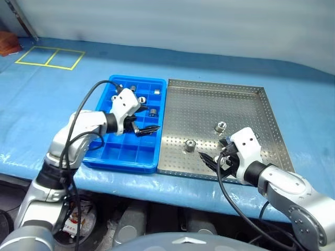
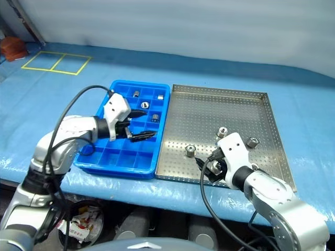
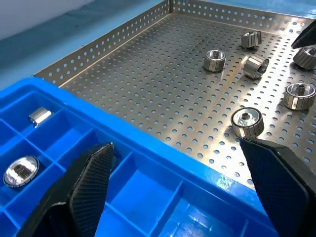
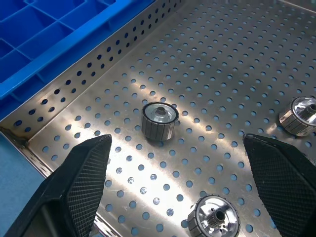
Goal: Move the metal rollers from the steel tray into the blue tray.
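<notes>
Left gripper [image 3: 177, 187]: two black fingers spread wide, nothing between them, hanging over the right edge of the bright blue plastic tray with its grid of small square compartments [image 1: 121, 153], tips aimed toward the neighbouring tray. Right gripper [image 4: 177, 187]: fingers likewise splayed wide and empty, low over the near part of the large square tray of silver-grey perforated sheet metal with low raised rims [image 1: 209, 104]. Between the right fingers, ahead of them on the perforated floor, stands one small shiny silver-grey metal roller [image 4: 158, 120]: a short cylinder, ribbed around its side, bright flat top face with a central hub and hole. A second roller [image 4: 213, 217] sits nearer that gripper, a third [image 4: 298, 115] off by the other finger. From the head camera, one roller [image 1: 190, 145] stands upright near the steel tray's near left area and another [image 1: 221, 126] toward its middle, well apart from each other; more lie close to the right gripper, partly hidden by it. The left wrist camera shows a loose cluster of them on the steel floor, some upright, some tipped on their sides. Several rollers already rest in the blue tray's far compartments, one [image 1: 153, 112] near its right edge, another [image 3: 20, 171] lying face-up in its cell. The two trays sit side by side, rims touching or nearly so, on a blue table covering [image 1: 52, 99].
</notes>
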{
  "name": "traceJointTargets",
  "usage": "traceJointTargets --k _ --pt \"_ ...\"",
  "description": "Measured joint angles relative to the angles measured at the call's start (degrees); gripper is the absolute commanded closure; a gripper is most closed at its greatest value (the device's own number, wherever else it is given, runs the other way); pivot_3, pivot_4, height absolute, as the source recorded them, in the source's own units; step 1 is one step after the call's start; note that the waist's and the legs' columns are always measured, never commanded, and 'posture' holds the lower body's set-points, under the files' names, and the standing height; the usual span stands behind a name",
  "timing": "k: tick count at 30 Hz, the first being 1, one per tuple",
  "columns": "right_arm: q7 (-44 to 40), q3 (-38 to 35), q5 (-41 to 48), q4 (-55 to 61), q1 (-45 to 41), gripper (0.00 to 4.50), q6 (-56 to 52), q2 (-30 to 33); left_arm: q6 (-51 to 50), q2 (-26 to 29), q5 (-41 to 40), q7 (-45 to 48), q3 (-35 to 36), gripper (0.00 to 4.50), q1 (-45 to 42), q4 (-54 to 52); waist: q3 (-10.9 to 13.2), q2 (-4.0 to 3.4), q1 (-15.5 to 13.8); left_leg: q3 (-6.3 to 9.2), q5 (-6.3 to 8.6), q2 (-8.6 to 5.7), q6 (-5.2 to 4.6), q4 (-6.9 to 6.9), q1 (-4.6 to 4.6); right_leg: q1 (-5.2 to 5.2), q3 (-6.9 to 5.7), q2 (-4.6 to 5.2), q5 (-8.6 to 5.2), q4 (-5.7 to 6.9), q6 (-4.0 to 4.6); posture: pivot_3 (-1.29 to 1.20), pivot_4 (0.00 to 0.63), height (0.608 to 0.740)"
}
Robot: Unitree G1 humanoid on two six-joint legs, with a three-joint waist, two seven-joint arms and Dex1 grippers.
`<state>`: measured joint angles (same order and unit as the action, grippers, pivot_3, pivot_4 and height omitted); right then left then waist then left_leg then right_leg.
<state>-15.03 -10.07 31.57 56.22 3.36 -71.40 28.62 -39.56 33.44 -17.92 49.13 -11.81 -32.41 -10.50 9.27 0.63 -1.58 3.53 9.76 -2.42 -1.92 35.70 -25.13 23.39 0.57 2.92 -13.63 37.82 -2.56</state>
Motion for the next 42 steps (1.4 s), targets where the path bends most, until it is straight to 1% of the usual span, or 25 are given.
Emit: traceJointTargets --k 3,5,10,13,16,19,20,22,30,33,37,40,42 --pt "1.0 0.1 -1.1 -0.4 -0.9 0.0 1.4 -0.7 2.0 -2.8 2.9 2.0 -5.5 0.03 -6.9 4.9 0.0 0.01 -0.2 -0.03 0.0 -0.04 -0.09 0.14 -0.09 0.01 -0.04 0.0 0.05 -0.01 -0.09 0.06 0.15 0.74" --pt "1.5 0.4 -1.7 -1.0 -0.8 0.0 2.1 -0.9 3.5 -4.4 4.1 4.1 -8.0 0.03 -9.9 7.7 0.0 0.01 0.0 -0.07 0.02 -0.06 -0.14 0.16 -0.11 0.04 -0.01 0.0 0.07 -0.01 -0.11 0.06 0.15 0.74" --pt "2.8 1.9 -3.0 -1.7 -0.6 0.0 3.9 -1.7 8.1 -10.6 8.1 13.4 -16.6 0.03 -21.5 19.9 0.0 0.01 0.0 -0.06 0.02 -0.05 -0.17 0.24 -0.2 0.07 -0.04 -0.1 0.07 -0.01 -0.13 0.04 0.15 0.74" --pt "3.3 2.1 -3.6 -1.7 -0.2 0.0 4.8 -2.1 10.6 -13.6 10.8 17.9 -20.9 0.03 -25.0 26.6 0.0 0.01 0.7 -0.11 0.05 -0.04 -0.23 0.24 -0.21 0.08 0.02 -0.32 0.07 -0.01 -0.14 0.02 0.15 0.74" --pt "4.0 2.3 -4.2 -1.7 0.7 0.0 5.1 -2.4 12.7 -16.0 12.6 21.3 -23.1 0.03 -25.3 31.8 0.0 0.0 1.3 -0.12 0.06 0.01 -0.25 0.25 -0.27 0.18 0.05 -0.32 0.08 0.02 -0.15 0.0 0.15 0.74" --pt "4.5 2.4 -4.4 -1.5 2.1 0.0 6.4 -3.6 15.5 -18.7 15.5 22.2 -24.6 0.03 -26.2 38.7 0.0 0.0 1.6 -0.09 0.06 0.01 -0.25 0.29 -0.3 0.19 0.03 -0.36 0.16 0.03 -0.29 -0.01 0.15 0.74" --pt "4.5 2.5 -4.4 -1.4 2.4 0.0 6.7 -3.7 16.3 -19.3 16.4 22.4 -24.9 0.03 -26.3 40.4 0.0 0.0 1.8 -0.1 0.06 0.0 -0.25 0.31 -0.3 0.19 0.04 -0.36 0.26 0.03 -0.47 -0.01 0.15 0.74" --pt "4.7 2.5 -4.4 -1.1 2.6 0.0 7.3 -3.8 17.6 -20.2 18.0 22.9 -25.3 0.03 -26.4 43.0 0.0 0.0 2.1 -0.12 0.07 -0.01 -0.28 0.38 -0.33 0.18 0.05 -0.35 0.26 0.01 -0.47 -0.01 0.15 0.74" --pt "5.1 3.1 -4.7 -1.0 2.7 0.0 7.7 -3.9 20.0 -24.1 22.6 23.9 -26.1 0.03 -26.4 47.2 0.0 0.0 2.3 -0.13 0.08 -0.01 -0.32 0.47 -0.35 0.16 0.07 -0.33 0.31 0.01 -0.55 -0.04 0.15 0.74" --pt "5.1 3.2 -4.7 -1.0 2.7 0.0 8.4 -3.9 20.9 -24.2 26.0 23.7 -28.2 0.59 -25.8 47.9 0.0 -0.01 2.5 -0.13 0.08 0.0 -0.32 0.47 -0.34 0.17 0.09 -0.34 0.39 0.02 -0.68 -0.04 0.15 0.74" --pt "5.1 3.2 -4.8 -0.9 2.7 0.0 8.9 -3.8 22.4 -24.3 29.0 22.4 -29.2 1.88 -25.0 48.3 0.0 -0.01 2.5 -0.1 0.08 0.02 -0.32 0.49 -0.32 0.13 0.08 -0.32 0.39 0.03 -0.69 -0.04 0.15 0.74" --pt "5.1 3.7 -4.8 -0.9 2.7 0.0 9.0 -3.9 22.5 -24.3 29.3 21.7 -28.5 2.81 -24.5 48.1 0.0 -0.04 2.5 -0.11 0.08 0.02 -0.32 0.54 -0.32 0.1 0.1 -0.31 0.4 0.02 -0.7 -0.03 0.15 0.74" --pt "5.1 4.1 -5.0 -0.9 2.7 0.0 9.1 -3.8 22.3 -24.4 29.2 21.4 -27.7 2.81 -24.0 48.0 0.0 -0.04 2.4 -0.1 0.08 0.02 -0.32 0.57 -0.32 0.1 0.1 -0.29 0.4 0.03 -0.7 -0.02 0.15 0.74"
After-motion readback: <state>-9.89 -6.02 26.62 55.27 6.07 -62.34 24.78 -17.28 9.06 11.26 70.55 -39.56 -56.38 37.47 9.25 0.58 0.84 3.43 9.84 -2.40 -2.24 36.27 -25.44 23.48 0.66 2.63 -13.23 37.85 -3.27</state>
